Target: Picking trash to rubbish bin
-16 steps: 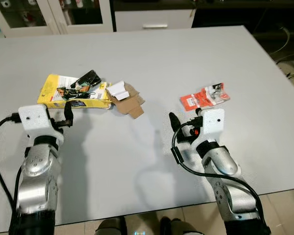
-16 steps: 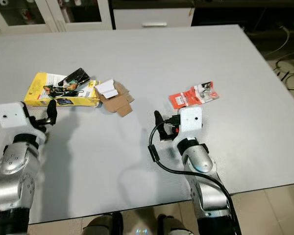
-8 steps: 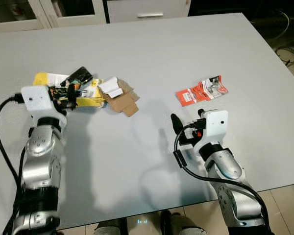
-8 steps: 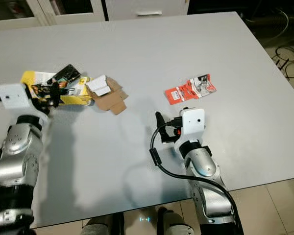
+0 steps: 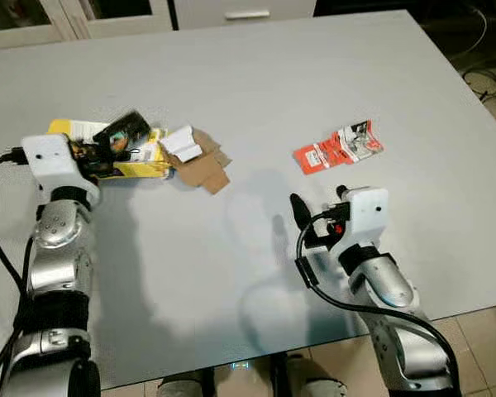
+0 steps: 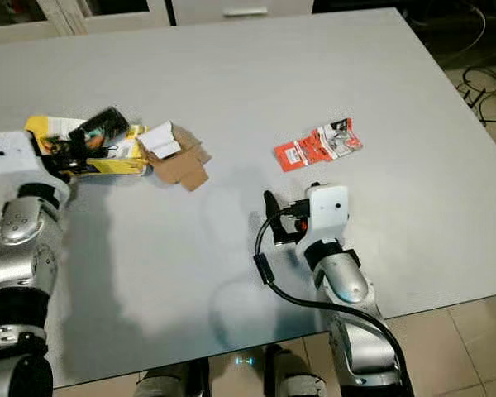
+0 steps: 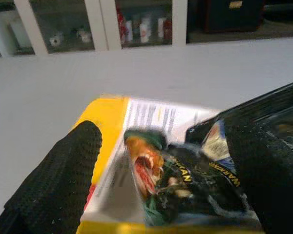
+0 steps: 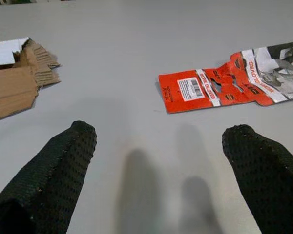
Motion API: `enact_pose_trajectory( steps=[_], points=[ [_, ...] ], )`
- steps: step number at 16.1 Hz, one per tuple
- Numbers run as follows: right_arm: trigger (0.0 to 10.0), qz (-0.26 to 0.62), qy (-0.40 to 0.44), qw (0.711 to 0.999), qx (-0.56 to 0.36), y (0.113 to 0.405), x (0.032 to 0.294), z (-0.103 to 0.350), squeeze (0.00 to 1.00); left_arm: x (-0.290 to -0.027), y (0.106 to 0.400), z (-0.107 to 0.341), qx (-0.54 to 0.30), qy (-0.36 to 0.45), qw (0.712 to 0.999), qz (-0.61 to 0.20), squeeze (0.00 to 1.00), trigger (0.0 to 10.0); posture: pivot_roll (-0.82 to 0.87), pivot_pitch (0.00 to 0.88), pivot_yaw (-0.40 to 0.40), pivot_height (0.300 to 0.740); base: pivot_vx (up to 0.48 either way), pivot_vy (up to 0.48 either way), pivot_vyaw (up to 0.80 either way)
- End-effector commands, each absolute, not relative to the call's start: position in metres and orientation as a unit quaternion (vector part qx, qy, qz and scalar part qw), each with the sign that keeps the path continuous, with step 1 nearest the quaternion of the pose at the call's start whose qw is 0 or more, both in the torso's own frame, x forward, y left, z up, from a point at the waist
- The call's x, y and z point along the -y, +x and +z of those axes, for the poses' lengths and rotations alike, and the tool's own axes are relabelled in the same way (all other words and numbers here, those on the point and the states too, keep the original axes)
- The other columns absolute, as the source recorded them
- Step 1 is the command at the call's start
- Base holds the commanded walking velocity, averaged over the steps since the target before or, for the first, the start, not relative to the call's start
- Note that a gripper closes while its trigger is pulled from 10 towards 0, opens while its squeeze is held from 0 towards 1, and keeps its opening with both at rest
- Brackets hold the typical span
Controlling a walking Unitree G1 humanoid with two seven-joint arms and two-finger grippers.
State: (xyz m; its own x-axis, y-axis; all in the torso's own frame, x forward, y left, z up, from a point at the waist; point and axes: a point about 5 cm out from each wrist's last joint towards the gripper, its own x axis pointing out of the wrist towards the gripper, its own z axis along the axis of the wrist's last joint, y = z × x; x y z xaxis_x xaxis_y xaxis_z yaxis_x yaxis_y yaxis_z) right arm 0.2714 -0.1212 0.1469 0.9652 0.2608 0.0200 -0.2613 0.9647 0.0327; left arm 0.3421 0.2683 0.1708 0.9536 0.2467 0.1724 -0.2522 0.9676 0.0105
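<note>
Reaching at the yellow box (image 5: 107, 149), left gripper (image 7: 161, 195) has its jaws spread wide, one finger on each side of the box's near end, not yet closed on it. Box is flattened yellow card with printed white text panel and a torn-open near flap; lies flat on the grey tabletop (image 5: 256, 91). A black glossy packet (image 5: 122, 131) rests tilted on top of the box, close to the far finger in the left wrist view. Just past the box, touching its end, sits a crumpled brown cardboard piece (image 5: 200, 165) with a white flap. Right gripper (image 8: 161, 161) hovers low over bare tabletop, jaws open and holding nothing. Ahead of those jaws, near the far finger's side, lies a red wrapper (image 8: 224, 85): flat orange-red strip with barcode label, white bands and a grey picture at one end. Wrapper is apart from the fingers, not touched. Cardboard piece shows off beyond the other finger in the right wrist view, well apart from the wrapper.
</note>
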Motion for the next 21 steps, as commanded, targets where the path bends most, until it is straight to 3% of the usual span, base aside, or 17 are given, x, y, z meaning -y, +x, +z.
enact_pose_trajectory(
  steps=[1,9,10,11,21],
  points=[
    [10.0,0.132,0.020,0.991,0.000,0.267,0.121,0.145,0.00,-0.275,0.341,0.165,0.075,0.013,0.988,0.136,0.00,10.0,-0.14,0.271,0.006,0.740,0.000,0.000,0.00],
    [10.0,0.126,0.018,0.992,-0.006,0.265,0.123,0.144,0.00,-0.281,0.349,0.139,-0.010,-0.002,0.993,0.116,0.00,10.0,-0.14,0.274,0.008,0.740,0.000,0.000,0.00],
    [10.0,0.126,0.017,0.992,-0.007,0.265,0.124,0.144,0.00,-0.281,0.348,0.138,-0.011,-0.001,0.993,0.115,0.00,1.3,-0.14,0.274,0.008,0.740,0.000,0.000,0.00],
    [10.0,0.126,0.017,0.992,-0.007,0.265,0.124,0.144,0.00,-0.281,0.348,0.137,-0.008,-0.004,0.994,0.112,0.00,0.0,-0.14,0.274,0.008,0.740,0.000,0.000,0.00],
    [10.0,0.127,0.014,0.992,-0.008,0.265,0.124,0.144,0.00,-0.281,0.348,0.138,0.009,-0.036,0.994,0.102,0.00,0.0,-0.14,0.273,0.003,0.740,0.000,0.000,0.00]
  ],
)
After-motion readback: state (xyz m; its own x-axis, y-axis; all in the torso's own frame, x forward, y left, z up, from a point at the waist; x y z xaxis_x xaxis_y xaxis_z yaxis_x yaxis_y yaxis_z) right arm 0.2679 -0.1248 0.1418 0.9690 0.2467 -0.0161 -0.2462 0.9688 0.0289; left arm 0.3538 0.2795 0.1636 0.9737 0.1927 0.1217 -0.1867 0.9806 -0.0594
